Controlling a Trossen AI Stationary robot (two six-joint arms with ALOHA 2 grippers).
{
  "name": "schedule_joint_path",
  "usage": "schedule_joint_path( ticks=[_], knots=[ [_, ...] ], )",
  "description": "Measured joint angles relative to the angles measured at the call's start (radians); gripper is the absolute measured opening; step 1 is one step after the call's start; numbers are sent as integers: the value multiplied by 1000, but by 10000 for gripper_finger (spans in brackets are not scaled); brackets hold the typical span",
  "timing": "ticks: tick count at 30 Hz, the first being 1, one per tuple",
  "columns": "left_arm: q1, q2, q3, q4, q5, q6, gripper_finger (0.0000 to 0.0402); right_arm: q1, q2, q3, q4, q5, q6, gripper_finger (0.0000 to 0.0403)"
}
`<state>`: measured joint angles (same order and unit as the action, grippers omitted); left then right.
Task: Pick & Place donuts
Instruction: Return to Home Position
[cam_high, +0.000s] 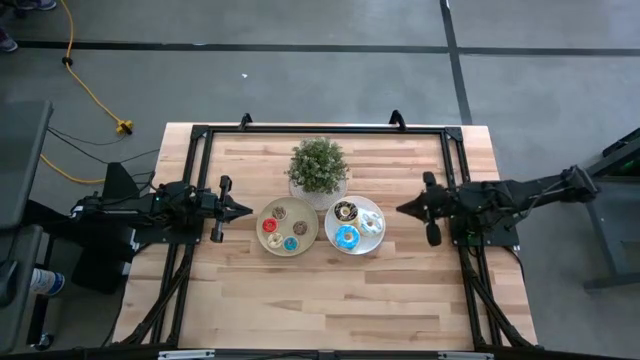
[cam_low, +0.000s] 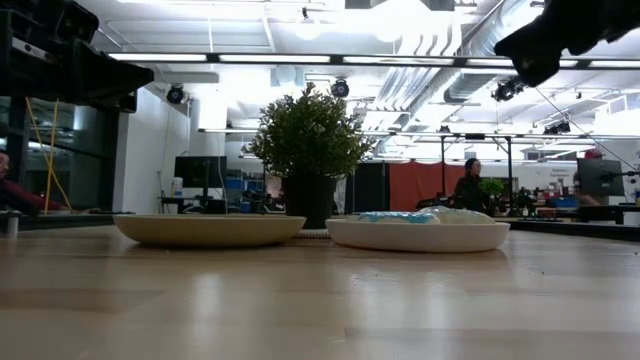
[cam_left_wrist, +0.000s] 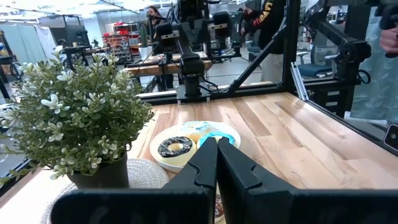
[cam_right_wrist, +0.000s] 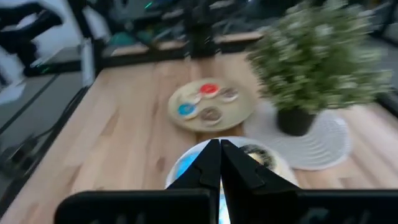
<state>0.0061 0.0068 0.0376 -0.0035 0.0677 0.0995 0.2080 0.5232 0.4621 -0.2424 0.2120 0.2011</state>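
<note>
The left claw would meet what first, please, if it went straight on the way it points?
Probably the tan plate, just ahead of the left claw, though the claw may pass above it.

Both arms reach inward (tips facing each other), left pincer (cam_high: 243, 210) fingers pressed together, right pincer (cam_high: 402, 208) seemingly likewise.

High view: straight down, far up, sees whole bench (cam_high: 330, 300). Low view: at bench top, looks level into room. Wrist views: close, face each other. All share plant (cam_high: 318, 165), tan plate (cam_high: 287, 250), white plate (cam_high: 372, 244).
</note>
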Motion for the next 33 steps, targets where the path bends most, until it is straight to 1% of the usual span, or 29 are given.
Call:
schedule_joint_path(
  ticks=[2, 4, 6, 11, 15, 17, 23, 27, 33],
  knots=[
    [0, 0, 0, 0, 0, 0, 1, -15, -41, -33, 28, 42, 1, 3],
    [0, 0, 0, 0, 0, 0, 1, -44, -73, -66, 68, 45, -9, 1],
    [0, 0, 0, 0, 0, 0, 1, -76, -95, -98, 117, 2, -35, 1],
    [0, 0, 0, 0, 0, 0, 1, -133, -116, -173, 276, -170, -121, 1],
    [0, 0, 0, 0, 0, 0, 1, -136, -138, -260, 450, -209, -151, 0],
    [0, 0, 0, 0, 0, 0, 1, -136, -153, -292, 492, -215, -156, 0],
    [0, 0, 0, 0, 0, 0, 1, -148, -228, -346, 501, -209, -158, 0],
    [0, 0, 0, 0, 0, 0, 1, -158, -293, -356, 479, -208, -156, 0],
    [0, 0, 0, 0, 0, 0, 1, -157, -419, -360, 351, -209, -157, 0]
  ],
)
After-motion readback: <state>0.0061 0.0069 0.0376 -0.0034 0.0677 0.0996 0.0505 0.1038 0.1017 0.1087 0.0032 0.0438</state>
